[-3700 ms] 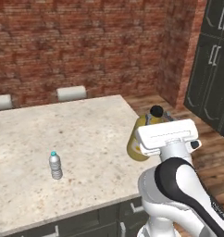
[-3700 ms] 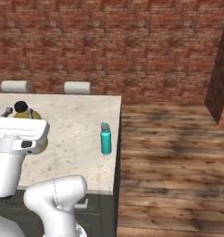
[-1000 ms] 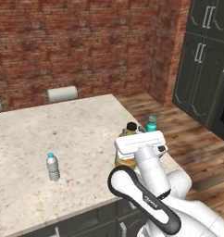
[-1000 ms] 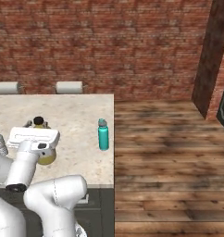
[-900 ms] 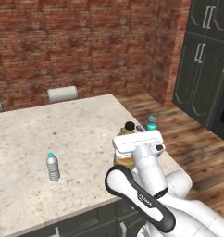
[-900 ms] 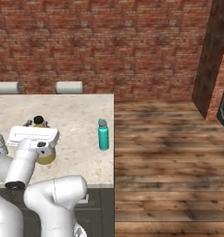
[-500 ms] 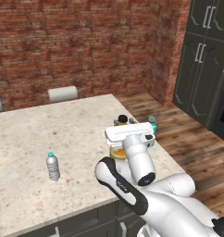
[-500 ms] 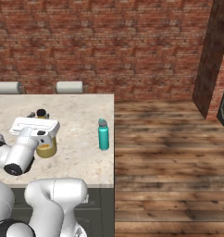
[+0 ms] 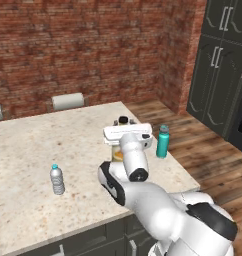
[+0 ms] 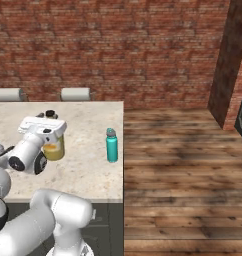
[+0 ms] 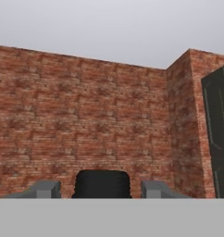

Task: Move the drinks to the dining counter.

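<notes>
Hand view — pincer (image 11: 102,190) clamped on juice bottle (image 10: 53,149), black cap (image 11: 102,183) between fingers; bottle above dining counter (image 9: 23,165).

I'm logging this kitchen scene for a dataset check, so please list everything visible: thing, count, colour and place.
Dining counter: one, beige speckled top, dark base, in front of the robot.
Water bottle: one, clear with blue cap, upright on the counter's left part.
Teal bottle: one, grey cap, upright near the counter's right edge.
Juice bottle: one, yellow-orange, black cap, between the jaws, base above the countertop.
Chair backs: two, pale, behind the counter's far edge.
Brick wall: red-brown, behind the counter.
Cabinets: dark, tall, at the right.
Floor: wood planks.
Gripper: one, white, jaws around the juice bottle.
</notes>
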Robot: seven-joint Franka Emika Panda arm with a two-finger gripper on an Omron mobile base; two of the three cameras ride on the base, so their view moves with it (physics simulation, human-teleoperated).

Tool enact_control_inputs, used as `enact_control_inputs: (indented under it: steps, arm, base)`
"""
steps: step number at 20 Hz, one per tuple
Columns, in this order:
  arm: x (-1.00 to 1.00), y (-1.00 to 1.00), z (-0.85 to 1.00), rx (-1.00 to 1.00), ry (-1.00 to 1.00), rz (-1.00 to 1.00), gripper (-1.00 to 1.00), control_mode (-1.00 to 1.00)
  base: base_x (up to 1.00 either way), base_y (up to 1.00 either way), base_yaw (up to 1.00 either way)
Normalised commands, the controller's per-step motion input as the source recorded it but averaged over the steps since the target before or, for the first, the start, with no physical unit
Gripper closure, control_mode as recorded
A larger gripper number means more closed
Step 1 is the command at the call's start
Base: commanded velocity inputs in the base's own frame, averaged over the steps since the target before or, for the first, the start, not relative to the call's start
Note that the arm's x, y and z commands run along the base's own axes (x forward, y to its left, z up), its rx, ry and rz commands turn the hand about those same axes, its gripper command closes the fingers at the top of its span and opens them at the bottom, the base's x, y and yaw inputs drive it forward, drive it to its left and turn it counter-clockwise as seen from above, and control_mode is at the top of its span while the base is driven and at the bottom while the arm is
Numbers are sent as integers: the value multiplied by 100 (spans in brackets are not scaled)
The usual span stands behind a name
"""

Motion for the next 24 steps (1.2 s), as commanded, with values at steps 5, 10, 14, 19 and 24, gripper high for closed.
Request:
enact_control_inputs:
  steps: [5,10,14,19,24]
  arm:
    - [62,1,-18,0,0,1,100,-100]
    - [59,0,-18,0,0,2,100,-100]
    - [55,0,-25,0,0,3,100,-100]
    - [49,5,-30,0,-9,3,100,-100]
    - [44,14,-24,-1,-20,4,100,-100]
  base:
    - [0,0,0]
    - [0,0,0]
    - [0,0,0]
    - [0,0,0]
    - [0,0,0]
